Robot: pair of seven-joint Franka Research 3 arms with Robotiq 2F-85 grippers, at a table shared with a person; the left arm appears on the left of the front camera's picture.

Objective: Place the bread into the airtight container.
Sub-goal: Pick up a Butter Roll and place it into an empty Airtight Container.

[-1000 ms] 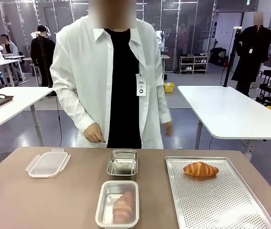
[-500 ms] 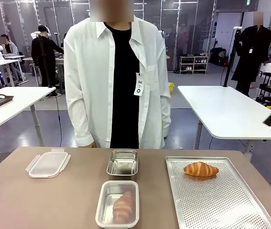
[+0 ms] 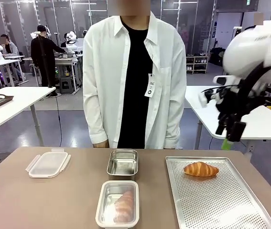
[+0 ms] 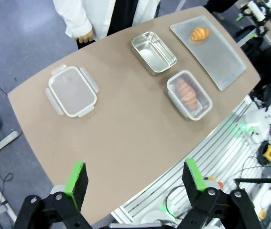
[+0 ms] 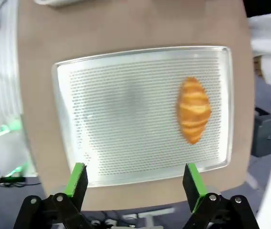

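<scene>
Green-padded right gripper [image 5: 133,174] gapes empty, seemingly high over the perforated metal tray [image 5: 125,95] holding a golden croissant [image 5: 194,116]; left gripper [image 4: 134,171] gapes too.

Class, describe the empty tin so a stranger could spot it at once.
On the brown table, left of the perforated tray, two steel tins stand one behind the other. The empty tin is the far one, nearer the person. Unlike the near tin, which holds bread, it is bare inside and lacks a white rim.

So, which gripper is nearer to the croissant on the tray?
Right. The right gripper hangs above the tray, not far from the croissant; the left gripper is high over the table's near edge, far from it.
</scene>
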